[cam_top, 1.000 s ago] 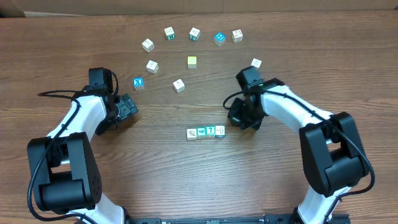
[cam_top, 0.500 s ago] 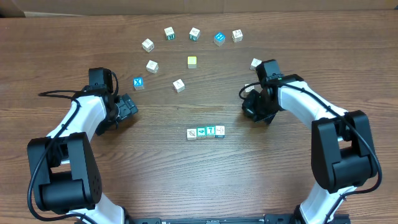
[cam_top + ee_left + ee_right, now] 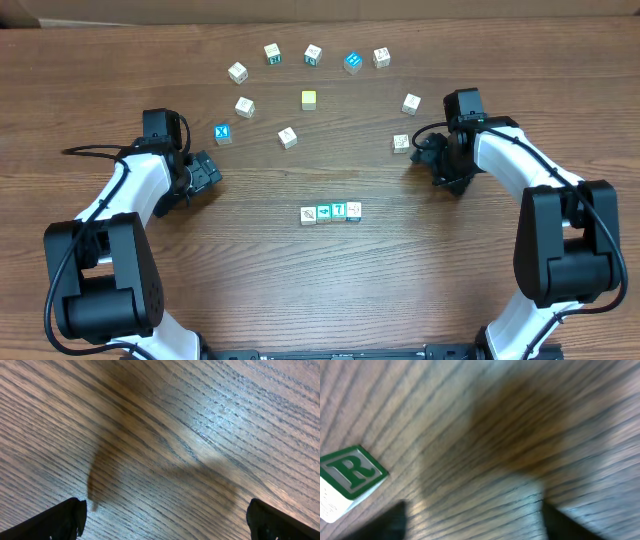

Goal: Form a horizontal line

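Both jaw pairs wide, empty: left gripper (image 3: 165, 522) over bare table (image 3: 200, 435), right gripper (image 3: 470, 520) w/ green-R cube (image 3: 350, 476) just beside. Centre-front betw. them lies horizontal line (image 3: 331, 212), four touching cubes, apart from both; loose cubes (image 3: 288, 137) arc beyond.

Robotics lab: two robot arms (image 3: 130, 190) on wooden table (image 3: 320, 290).

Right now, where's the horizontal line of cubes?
Overhead view, centre-table: the horizontal line lies below the yellow cube, on the robot's side of it.
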Robot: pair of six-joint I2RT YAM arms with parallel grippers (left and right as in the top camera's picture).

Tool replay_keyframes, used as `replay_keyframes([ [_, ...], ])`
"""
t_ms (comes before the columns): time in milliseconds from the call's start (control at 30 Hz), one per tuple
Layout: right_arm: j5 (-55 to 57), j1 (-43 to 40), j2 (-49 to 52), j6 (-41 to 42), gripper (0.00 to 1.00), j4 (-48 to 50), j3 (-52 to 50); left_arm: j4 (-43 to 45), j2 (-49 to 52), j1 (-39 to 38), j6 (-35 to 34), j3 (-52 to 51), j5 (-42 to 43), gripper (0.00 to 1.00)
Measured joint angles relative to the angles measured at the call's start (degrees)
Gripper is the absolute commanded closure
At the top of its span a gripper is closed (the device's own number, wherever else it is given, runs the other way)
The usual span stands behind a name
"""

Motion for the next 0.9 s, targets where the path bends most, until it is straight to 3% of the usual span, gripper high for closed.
replay_keyframes([
  [900,4.07,0.07,-0.04,-0.31,0.0,-0.17,0.02,-0.02,0.0,0.0,0.0,0.0,0.0,0.01],
])
